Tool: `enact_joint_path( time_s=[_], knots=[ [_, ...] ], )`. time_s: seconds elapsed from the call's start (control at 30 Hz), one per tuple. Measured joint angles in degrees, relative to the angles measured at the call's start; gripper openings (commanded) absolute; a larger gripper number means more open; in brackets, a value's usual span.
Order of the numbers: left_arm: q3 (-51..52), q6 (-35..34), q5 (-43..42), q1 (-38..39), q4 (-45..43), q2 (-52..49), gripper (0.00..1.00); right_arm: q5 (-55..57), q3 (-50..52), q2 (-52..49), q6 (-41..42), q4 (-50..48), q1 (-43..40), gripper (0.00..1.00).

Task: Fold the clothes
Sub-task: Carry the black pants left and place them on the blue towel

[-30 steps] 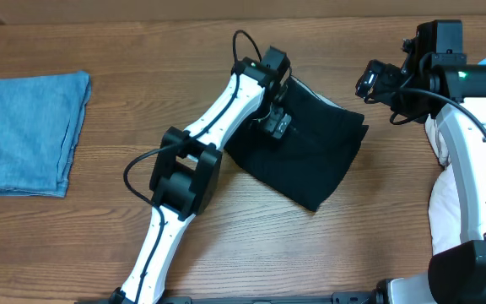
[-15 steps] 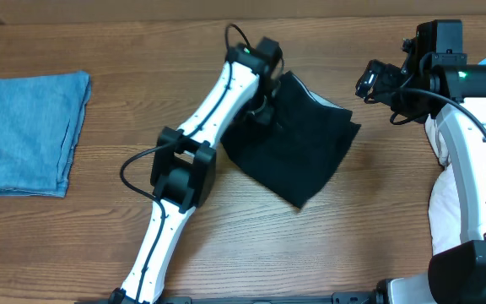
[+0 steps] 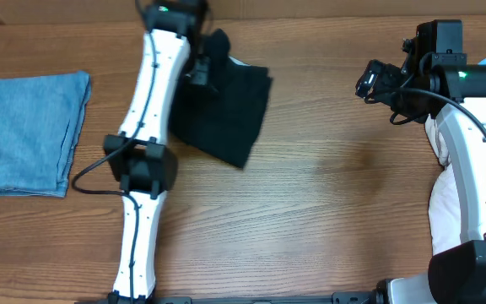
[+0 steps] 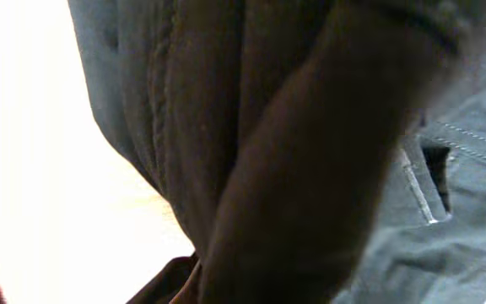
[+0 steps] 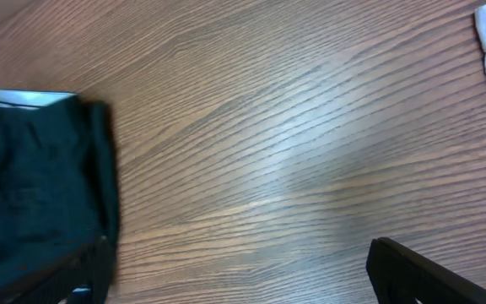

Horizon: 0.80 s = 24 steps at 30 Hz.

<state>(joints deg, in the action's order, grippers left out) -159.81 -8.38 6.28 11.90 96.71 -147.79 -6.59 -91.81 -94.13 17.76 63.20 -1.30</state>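
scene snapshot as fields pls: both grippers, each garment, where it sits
left gripper: shut on black garment, near the far table edge
black garment: bunched, lying on the wood and trailing from the left gripper
right gripper: open, empty, above bare wood
blue cloth: folded flat, left side, apart from both grippers
white clothes: pile at right edge
table: wood grain

Brown wood-grain table, paler strip behind, perhaps wall
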Motion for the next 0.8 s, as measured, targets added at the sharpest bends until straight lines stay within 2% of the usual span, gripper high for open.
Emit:
enact_joint_path(
  time_s=[0.17,0.33,0.53,0.8],
  knots=[
    [-0.63,0.02,0.44,-8.41,0.04,2.93,0.04,0.02,0.0,0.0,0.0,0.0,0.0,1.0],
    [-0.52,6.93,0.66,-20.02,0.13,12.96,0.04,0.0,0.0,0.0,0.0,-0.02,0.0,1.0],
    [11.19,12.94,1.07,-32.81,-4.96,13.31,0.04,0.02,0.0,0.0,0.0,0.0,0.0,1.0],
    [21.2,14.4,-1.57,-46.66,-15.47,13.27,0.09,0.0,0.0,-0.02,-0.02,-0.02,0.0,1.0]
  ],
)
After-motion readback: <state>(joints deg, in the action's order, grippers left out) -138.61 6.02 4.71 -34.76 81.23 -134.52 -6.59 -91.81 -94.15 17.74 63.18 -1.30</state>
